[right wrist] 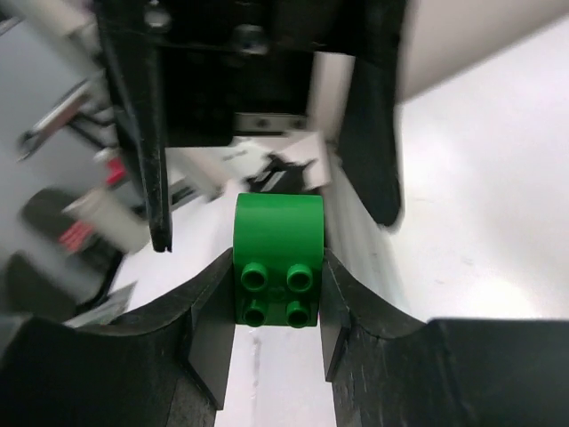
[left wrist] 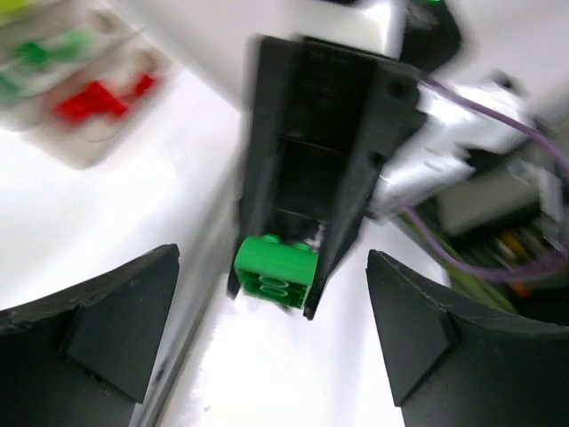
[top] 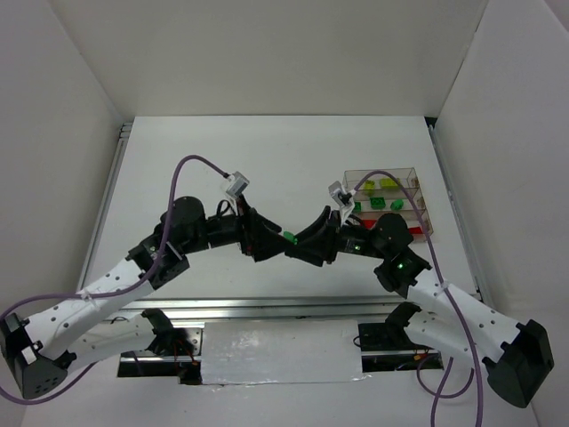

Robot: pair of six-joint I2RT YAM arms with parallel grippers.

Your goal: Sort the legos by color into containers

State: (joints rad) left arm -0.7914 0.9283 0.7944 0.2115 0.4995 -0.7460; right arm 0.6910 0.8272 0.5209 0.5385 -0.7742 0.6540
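A green lego (top: 289,237) hangs above the table's middle, where the two grippers meet tip to tip. My right gripper (right wrist: 277,294) is shut on it, its pads pressing both sides of the green lego (right wrist: 277,258), studs toward the camera. My left gripper (left wrist: 271,298) is open, its fingers standing wide on either side of the green lego (left wrist: 276,271) without touching it. The containers (top: 418,191) sit at the right and hold yellow-green legos (top: 380,185), dark green legos (top: 387,204) and red legos (top: 413,230) in separate trays.
White walls enclose the table on three sides. A metal rail (top: 267,305) runs along the near edge by the arm bases. Purple cables (top: 200,163) loop above both wrists. The trays (left wrist: 80,133) show blurred in the left wrist view.
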